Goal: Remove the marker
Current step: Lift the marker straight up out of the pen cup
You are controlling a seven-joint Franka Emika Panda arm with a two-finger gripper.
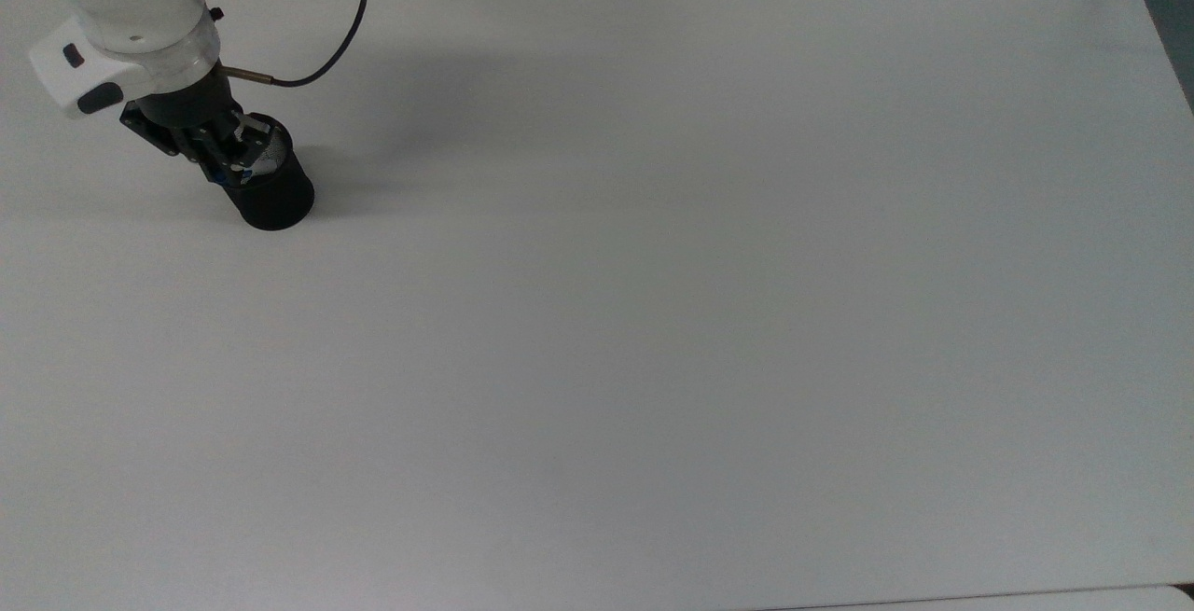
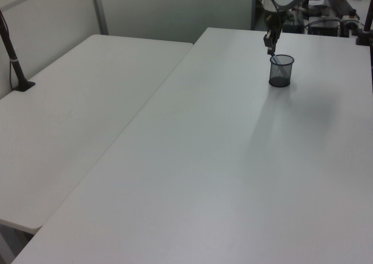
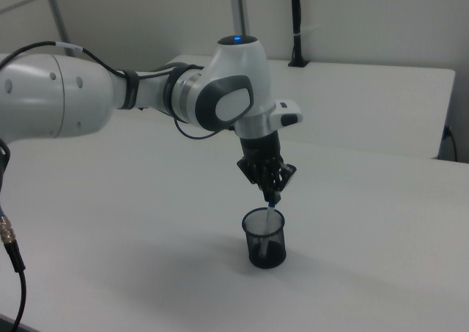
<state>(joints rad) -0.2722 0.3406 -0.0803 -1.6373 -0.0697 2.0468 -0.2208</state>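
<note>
Tabletop, tool pointing downward

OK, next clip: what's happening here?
A single robot arm is pulling a marker out of a black mesh cup that stands on a white table. The gripper is just above the cup's rim, shut on the marker's blue cap end. The white barrel reaches down into the cup, so the marker is not out yet. In the top view, the cup sits near the table's upper left corner.
</note>
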